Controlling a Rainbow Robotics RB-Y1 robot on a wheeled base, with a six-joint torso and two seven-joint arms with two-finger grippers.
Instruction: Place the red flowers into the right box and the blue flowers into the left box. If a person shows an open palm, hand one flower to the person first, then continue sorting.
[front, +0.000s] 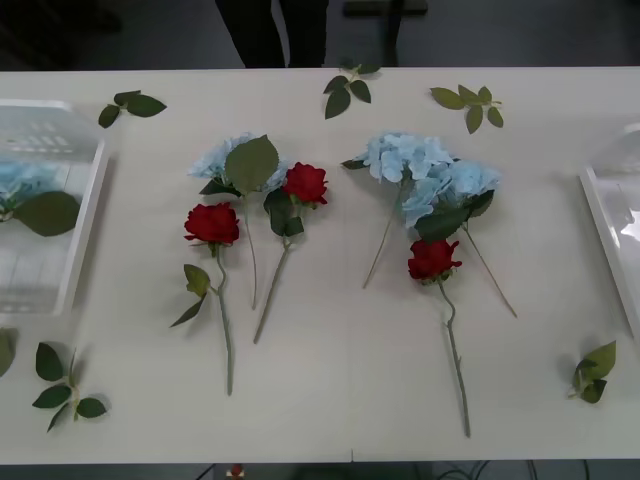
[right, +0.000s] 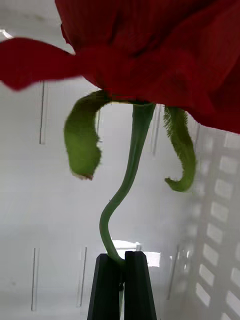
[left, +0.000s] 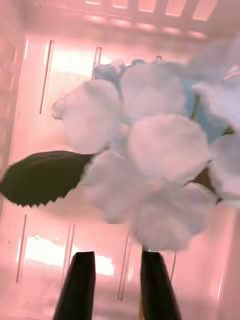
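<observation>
Three red flowers lie on the table: two left of centre and one right of centre. Blue flowers lie beside them. The left box holds a blue flower. The right box shows at the right edge. My right gripper is shut on the green stem of a red flower above a white box floor. My left gripper is open over a blue flower lying in the slatted crate. The open palm is out of view.
Loose green leaf sprigs lie around the table: far left, far middle, far right, near left and near right. A person in dark clothes stands behind the far edge.
</observation>
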